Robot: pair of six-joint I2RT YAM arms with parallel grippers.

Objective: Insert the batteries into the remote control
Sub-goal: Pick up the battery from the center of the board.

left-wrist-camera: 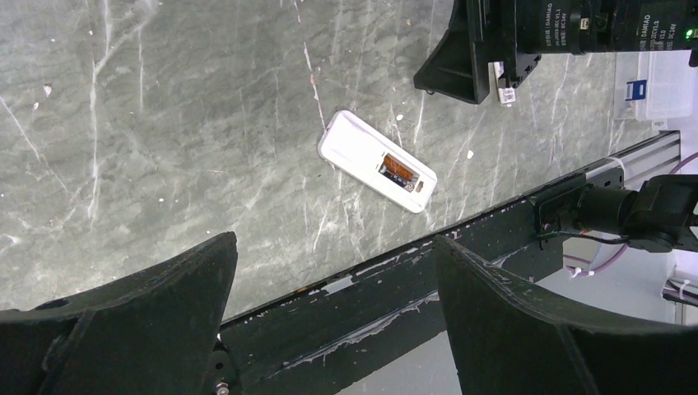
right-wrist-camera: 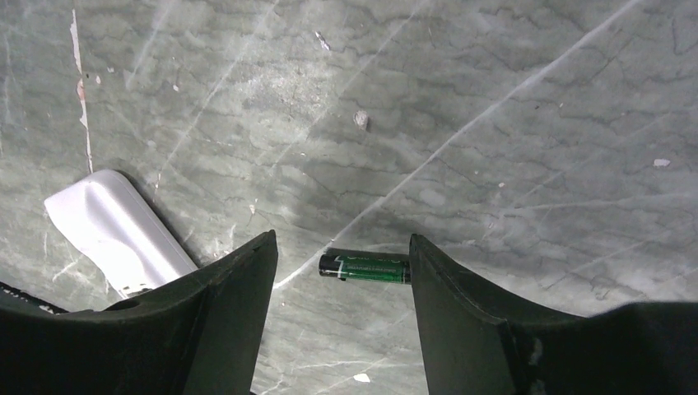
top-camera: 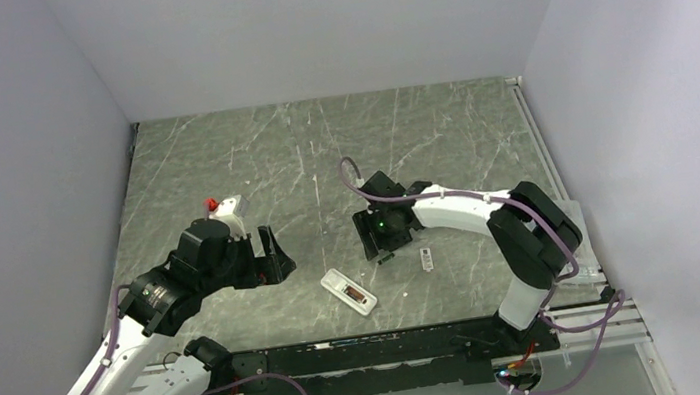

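Top view looks down; close wrist views share remote control.

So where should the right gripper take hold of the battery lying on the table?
Its middle, from straight above. The battery lies flat, its ends pointing at the fingers of the right gripper, so closing now would pinch it end to end; a quarter turn of the wrist would probably set them on its long round sides.

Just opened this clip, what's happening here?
The right gripper is down over a battery lying on the table. Its fingers are open on either side and have not clamped yet. The remote control lies nearby with its recess uncovered. The left gripper hangs open near it, holding nothing.
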